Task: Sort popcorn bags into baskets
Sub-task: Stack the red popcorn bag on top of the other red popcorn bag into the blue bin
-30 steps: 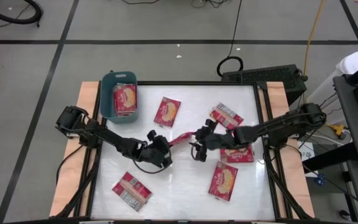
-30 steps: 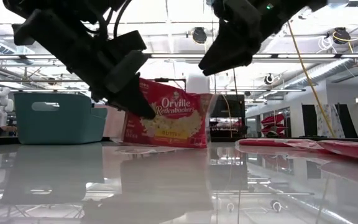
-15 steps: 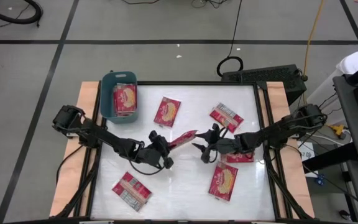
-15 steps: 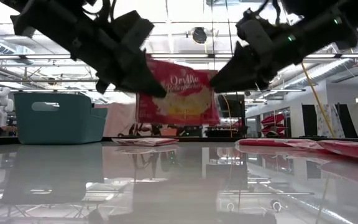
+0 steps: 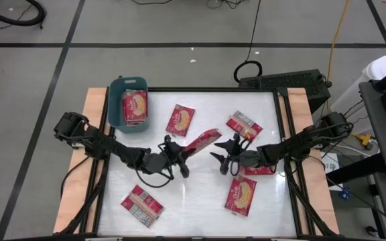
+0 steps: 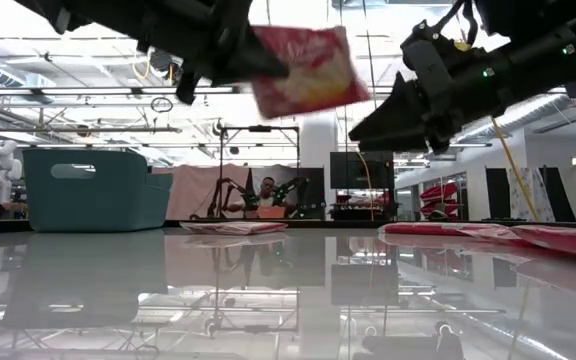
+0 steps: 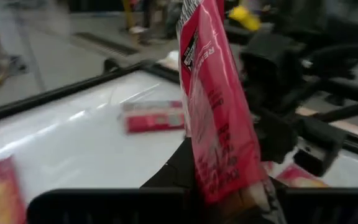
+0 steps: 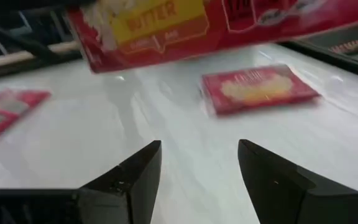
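My left gripper [image 5: 181, 154] is shut on one red popcorn bag [image 5: 203, 140] and carries it above the table's middle. In the low view the bag [image 6: 303, 70] hangs high in the air, its yellow picture toward the near side. My right gripper [image 5: 220, 162] is open just right of the bag and touches nothing; in its wrist view the bag [image 8: 166, 25] floats beyond its spread fingers [image 8: 129, 180]. The teal basket [image 5: 116, 100] stands at the far left corner with a bag [image 5: 135, 107] lying inside. My left gripper pinches the bag by one short end [image 7: 229, 186] between its two fingers, coming level from the table's left. The bag is lifted clear of the table and sticks out past the fingers toward the right and far side, tilted.
Loose bags lie flat on the white table: one near the far middle [image 5: 180, 120], one far right [image 5: 244, 125], one near right [image 5: 241, 194], one near left [image 5: 141, 205], and one under my right arm [image 5: 260, 169]. The far middle one lies between the held bag and the basket.
My left gripper has risen and lifted the bag, which stood with its lower edge on the table, clear into the air and tipped it. My right gripper has drawn back from the bag toward the table's right.
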